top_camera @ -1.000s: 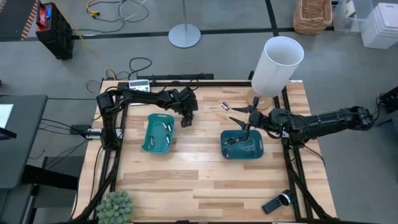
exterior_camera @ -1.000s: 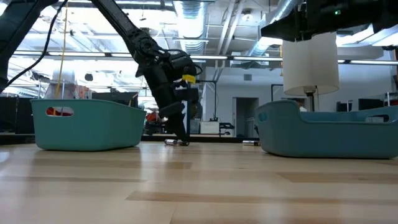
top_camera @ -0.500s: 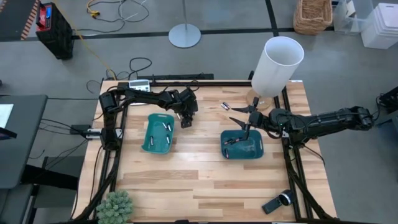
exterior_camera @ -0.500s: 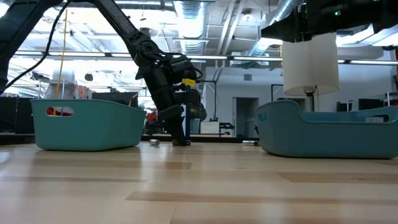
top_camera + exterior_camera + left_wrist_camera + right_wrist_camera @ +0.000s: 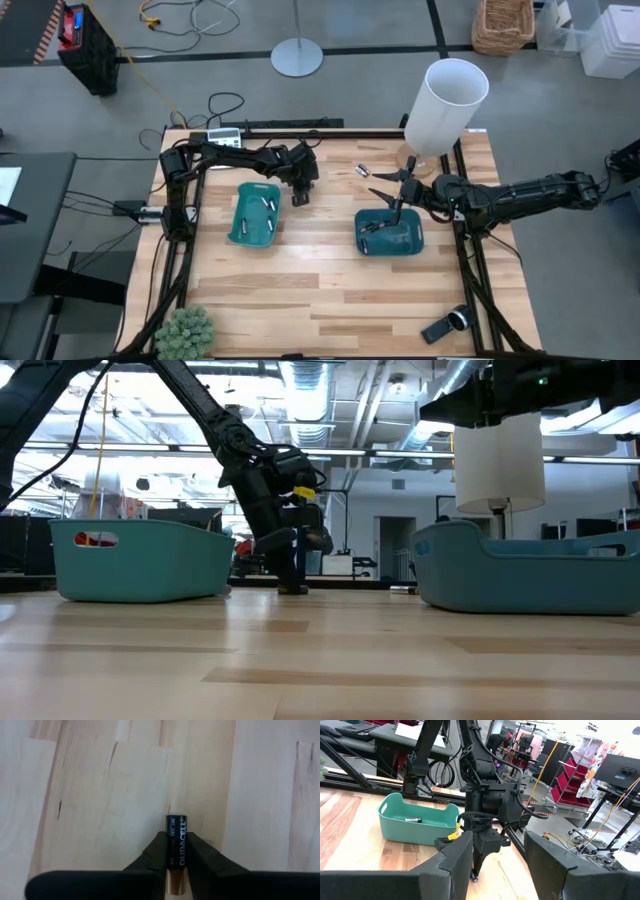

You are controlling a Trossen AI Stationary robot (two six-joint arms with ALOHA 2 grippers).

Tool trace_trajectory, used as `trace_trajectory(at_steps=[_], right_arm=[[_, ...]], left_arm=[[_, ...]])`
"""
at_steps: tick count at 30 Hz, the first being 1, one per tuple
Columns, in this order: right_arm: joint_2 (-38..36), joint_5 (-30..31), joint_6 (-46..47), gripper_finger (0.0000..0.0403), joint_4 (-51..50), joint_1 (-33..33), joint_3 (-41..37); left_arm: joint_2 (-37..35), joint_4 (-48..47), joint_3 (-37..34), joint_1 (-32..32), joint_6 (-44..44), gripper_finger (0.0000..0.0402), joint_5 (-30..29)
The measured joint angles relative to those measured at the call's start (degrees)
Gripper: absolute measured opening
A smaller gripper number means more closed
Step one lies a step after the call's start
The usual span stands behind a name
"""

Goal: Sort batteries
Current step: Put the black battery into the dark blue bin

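My left gripper (image 5: 299, 196) is down at the table top just to the right of the left teal tray (image 5: 240, 222) and is shut on a dark Duracell battery (image 5: 175, 827). That tray holds a few batteries (image 5: 268, 205). The right teal tray (image 5: 408, 240) holds dark batteries (image 5: 375, 228). My right gripper (image 5: 380, 188) hovers open above this tray's far edge with nothing between its fingers. Two loose batteries lie on the table beyond it. My left gripper pinches the battery's long sides (image 5: 176, 851) between its two fingers. The fingers slant down from the table's left and lie along the battery, whose dark end (image 5: 175, 817) sticks out past the fingertips. The fingertips (image 5: 292, 588) reach the table top.
A lamp with a white shade (image 5: 446, 104) stands at the far right corner. A potted plant (image 5: 186, 331) sits at the near left corner, a black-and-silver handheld device (image 5: 446, 325) at the near right, and a grey calculator (image 5: 224, 135) at the far left. Black rails (image 5: 468, 262) edge the table.
My left gripper has shut on the battery while staying in place next to the left tray.
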Motion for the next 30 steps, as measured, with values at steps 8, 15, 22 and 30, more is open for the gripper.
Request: trace_trajectory(at_steps=[8,15,22,30], right_arm=[[0.0,0.0,0.0,0.0193,0.6,0.0,0.0],[0.0,0.0,-0.4,0.0193,1.8,0.0,0.0],[-0.1,0.0,-1.3,0.0193,5.4,0.2,0.0],[-0.1,0.1,-5.0,0.0193,12.7,3.9,0.0]], left_arm=[[-1.8,3.7,-0.3,-1.7,-0.1,0.0038,-0.7],[-4.6,11.3,-0.2,-4.9,-2.5,0.0038,3.8],[-5.6,31.5,-0.2,-10.4,-8.7,0.0038,14.1],[-4.6,43.2,0.0,-17.1,-10.5,0.0038,12.4]])
